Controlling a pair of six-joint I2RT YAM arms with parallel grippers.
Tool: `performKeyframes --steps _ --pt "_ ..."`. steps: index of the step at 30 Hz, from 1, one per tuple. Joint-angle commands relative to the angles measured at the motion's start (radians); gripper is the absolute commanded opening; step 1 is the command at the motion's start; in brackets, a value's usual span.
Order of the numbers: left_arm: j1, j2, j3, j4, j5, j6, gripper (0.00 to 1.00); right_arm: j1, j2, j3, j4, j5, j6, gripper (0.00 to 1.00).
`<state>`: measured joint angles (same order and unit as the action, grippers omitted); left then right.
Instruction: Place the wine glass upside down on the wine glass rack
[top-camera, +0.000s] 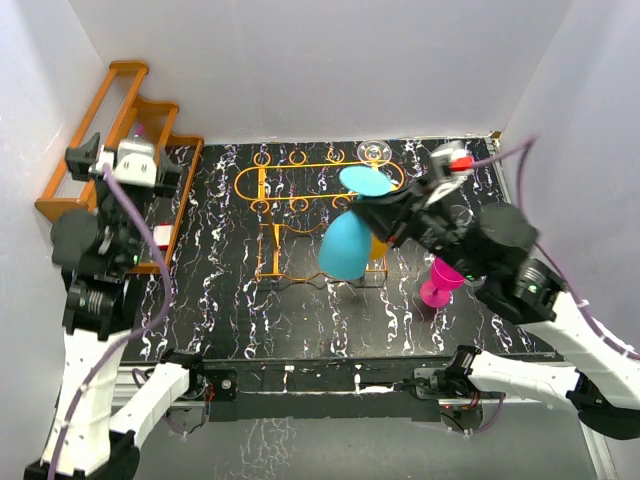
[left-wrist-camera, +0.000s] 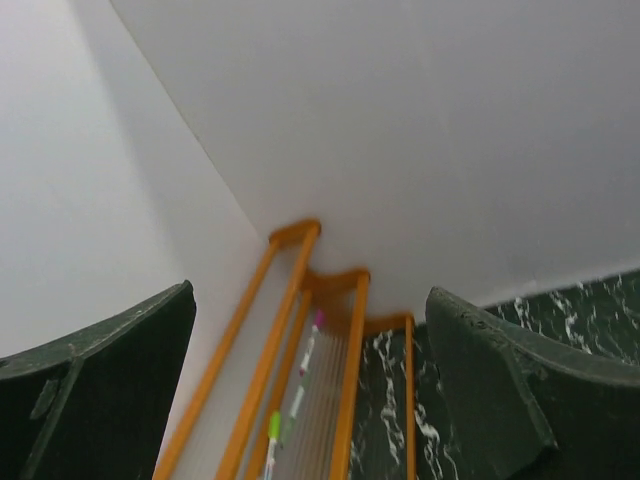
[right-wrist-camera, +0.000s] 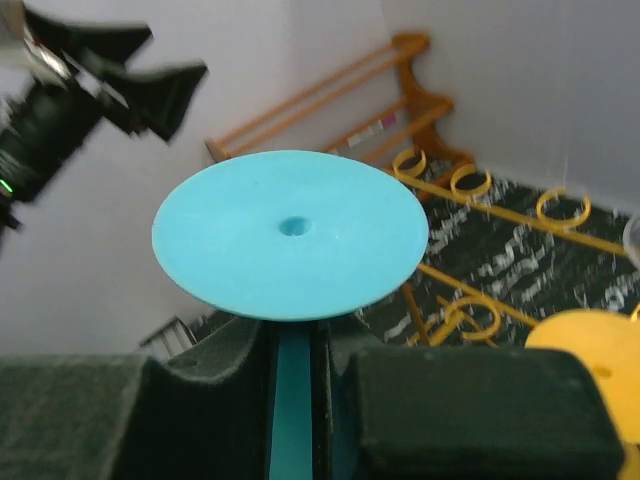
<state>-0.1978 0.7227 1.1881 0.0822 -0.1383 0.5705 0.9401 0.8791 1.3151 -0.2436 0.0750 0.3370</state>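
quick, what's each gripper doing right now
left gripper: open, empty
right gripper: closed on the blue glass, by its stem

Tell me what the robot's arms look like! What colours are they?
Both arms, the left arm and right arm, have white tubes with chunky black joints. A thin purple cable loops along each. The left gripper and right gripper have dark, blocky fingers.

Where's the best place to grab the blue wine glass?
Grab the blue wine glass by its thin stem, from the side, as the right claw does. The stem fits between the fingers, and the wide flat foot above them should keep the upside-down glass from slipping down.
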Motion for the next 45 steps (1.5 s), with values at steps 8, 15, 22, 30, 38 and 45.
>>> performKeyframes --steps 8,15,22,30,38,45 --pt "0.009 0.366 0.422 -0.787 -0.264 -0.285 0.97 0.0 0.021 -0.18 -0.053 0.118 -0.001 0.08" --pt "0.016 0.375 0.403 -0.798 -0.25 -0.295 0.97 0.0 0.062 -0.184 -0.055 0.15 -0.012 0.08" --pt "0.016 0.367 0.391 -0.78 -0.246 -0.295 0.97 -0.001 0.077 -0.199 -0.02 0.18 -0.021 0.08" --pt "0.015 0.367 0.389 -0.768 -0.238 -0.297 0.97 0.0 0.123 -0.18 -0.039 0.216 -0.012 0.08" --pt "0.016 0.358 0.363 -0.754 -0.235 -0.295 0.97 0.0 0.129 -0.181 -0.031 0.291 -0.013 0.08" --pt "0.016 0.346 0.34 -0.75 -0.222 -0.294 0.97 0.0 0.148 -0.182 -0.031 0.29 -0.012 0.08"
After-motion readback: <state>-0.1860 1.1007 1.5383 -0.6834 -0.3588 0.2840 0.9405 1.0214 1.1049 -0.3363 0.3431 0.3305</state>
